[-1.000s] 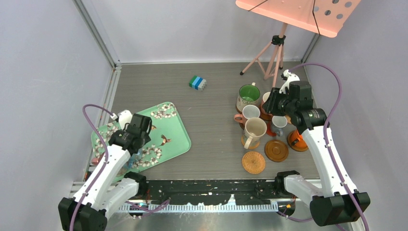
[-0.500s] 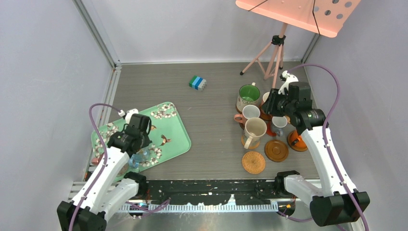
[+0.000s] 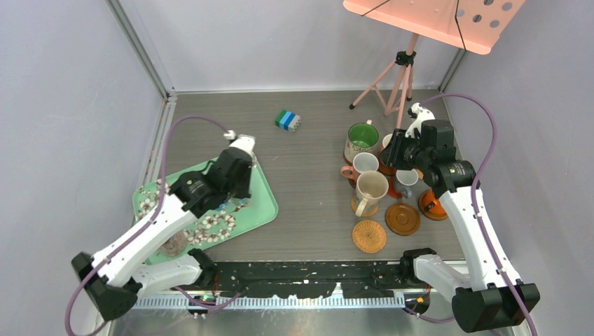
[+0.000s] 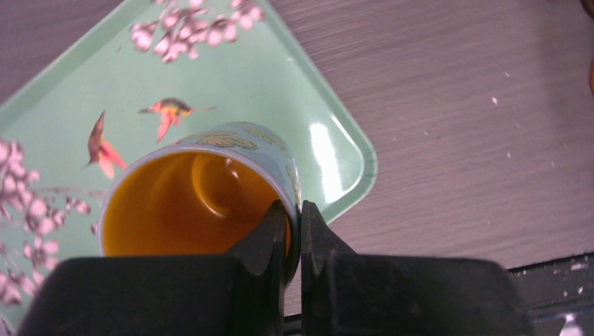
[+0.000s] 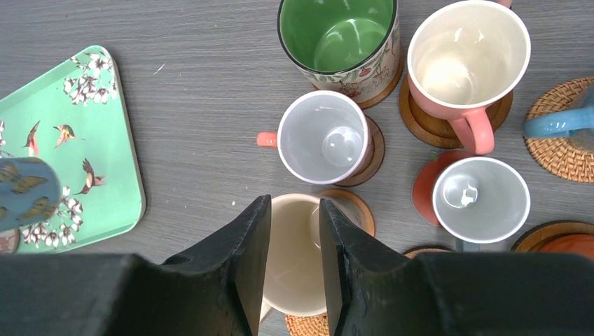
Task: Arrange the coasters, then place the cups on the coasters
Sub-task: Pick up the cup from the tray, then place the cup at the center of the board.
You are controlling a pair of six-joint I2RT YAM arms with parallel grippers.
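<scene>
The left hand point(image 4: 294, 227) was clamped on the rim of an orange-lined cup point(image 4: 203, 192), one finger inside the cup and one outside its pale blue patterned wall, above the mint-green floral tray point(image 4: 280, 77). In the overhead view this hand point(image 3: 228, 192) was over the tray point(image 3: 263, 210) at the left of the worktop point(image 3: 308, 168).

The right hand point(image 5: 294, 241) had its fingers parted with nothing between them, above the cream cup point(image 5: 298, 252). Below it stood the green-lined cup point(image 5: 340, 38), the pink cup point(image 5: 466, 59) and the white cup point(image 5: 326, 136), each on a dark wooden coaster, with a pale blue cup point(image 5: 480, 199) partly over a red-orange coaster point(image 5: 426, 185). A wicker coaster point(image 5: 567, 136) carried a blue-handled cup at the right edge.

Overhead, a second wicker coaster point(image 3: 369, 236) and a brown coaster point(image 3: 403, 218) lay bare, nearest the arm bases. A toy block point(image 3: 288, 120) sat well apart.
</scene>
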